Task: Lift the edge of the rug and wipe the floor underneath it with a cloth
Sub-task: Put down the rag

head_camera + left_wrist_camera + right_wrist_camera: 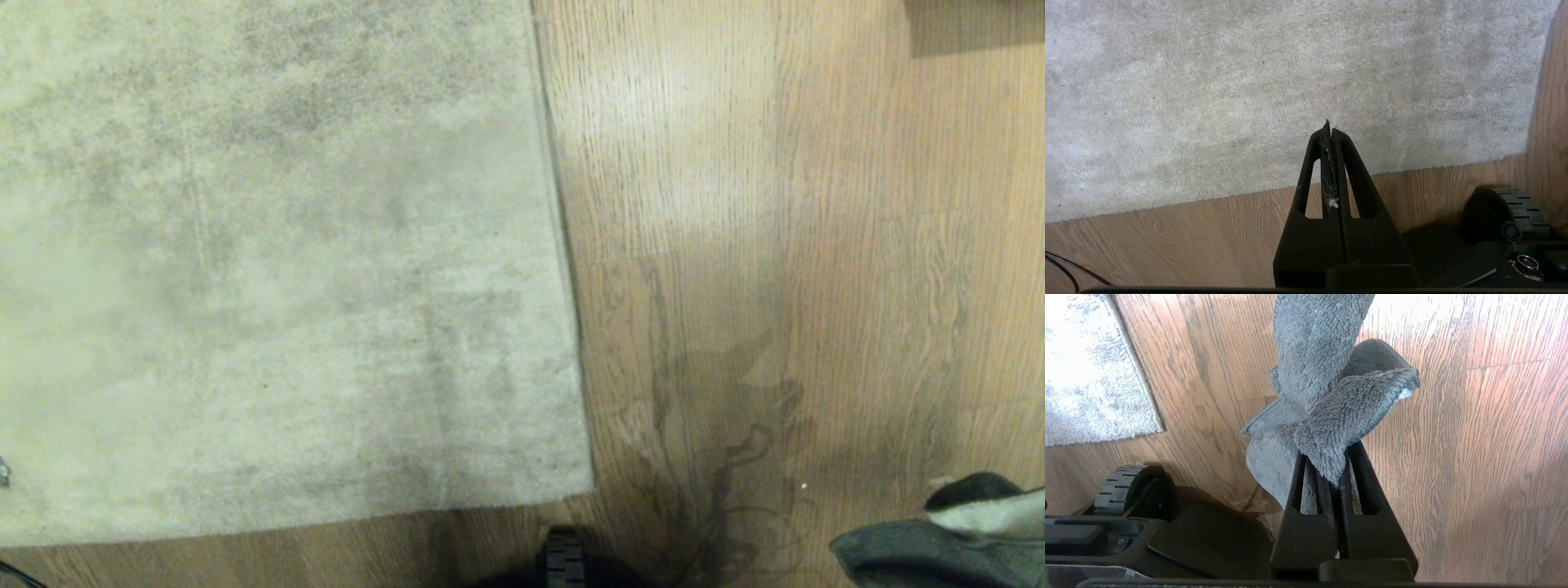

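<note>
Right gripper [1339, 457] clamped on one dark grey cloth [1327, 396] (pale underside peeking out), hanging over bare floor [1474, 416]. Rug edge [563, 245] well off to its left, lying flat. Left gripper [1329, 130] pressed together, empty, above the rug [1249, 81]. One base wheel [1120, 486] nearby.

A thin black cable [1061, 265] curls well apart from the left jaws, near their base. A dark brown strip [971, 24] lies far ahead of the right jaws.
</note>
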Tool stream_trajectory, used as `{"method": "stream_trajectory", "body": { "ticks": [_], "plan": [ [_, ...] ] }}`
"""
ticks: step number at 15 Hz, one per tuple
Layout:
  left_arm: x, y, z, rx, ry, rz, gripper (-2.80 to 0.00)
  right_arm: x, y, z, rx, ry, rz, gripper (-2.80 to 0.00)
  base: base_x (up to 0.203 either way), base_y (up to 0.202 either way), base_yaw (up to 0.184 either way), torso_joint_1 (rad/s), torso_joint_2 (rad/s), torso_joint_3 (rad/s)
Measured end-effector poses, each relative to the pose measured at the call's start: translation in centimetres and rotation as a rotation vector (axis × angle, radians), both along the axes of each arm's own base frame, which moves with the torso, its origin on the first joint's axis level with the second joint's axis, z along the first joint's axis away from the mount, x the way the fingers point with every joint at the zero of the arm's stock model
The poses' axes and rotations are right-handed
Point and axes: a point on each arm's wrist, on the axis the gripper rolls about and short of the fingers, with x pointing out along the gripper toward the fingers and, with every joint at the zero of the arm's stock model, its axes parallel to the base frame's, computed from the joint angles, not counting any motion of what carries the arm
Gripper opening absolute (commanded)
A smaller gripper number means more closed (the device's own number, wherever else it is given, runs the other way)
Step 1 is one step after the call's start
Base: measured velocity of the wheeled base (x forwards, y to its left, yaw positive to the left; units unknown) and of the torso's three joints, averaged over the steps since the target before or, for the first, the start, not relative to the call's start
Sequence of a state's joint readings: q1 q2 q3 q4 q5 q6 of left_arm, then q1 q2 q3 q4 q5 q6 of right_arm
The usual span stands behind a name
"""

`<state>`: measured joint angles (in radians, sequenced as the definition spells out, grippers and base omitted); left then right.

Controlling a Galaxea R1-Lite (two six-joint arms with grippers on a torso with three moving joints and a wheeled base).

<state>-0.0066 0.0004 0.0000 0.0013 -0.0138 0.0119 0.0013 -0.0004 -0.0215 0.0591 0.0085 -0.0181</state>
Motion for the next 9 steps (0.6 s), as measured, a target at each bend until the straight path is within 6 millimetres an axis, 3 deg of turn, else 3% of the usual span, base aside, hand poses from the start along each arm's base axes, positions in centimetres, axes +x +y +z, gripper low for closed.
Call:
{"method": "stream_trajectory", "body": {
  "ticks": [9],
  "plan": [
    [0.00, 0.00, 0.00, 0.001, 0.000, -0.002, -2.80, 0.00, 0.00, 0.00, 0.000, 0.001, 0.000, -2.80, 0.000, 0.000, 0.000, 0.000, 0.00, 0.000]
  ]
}}
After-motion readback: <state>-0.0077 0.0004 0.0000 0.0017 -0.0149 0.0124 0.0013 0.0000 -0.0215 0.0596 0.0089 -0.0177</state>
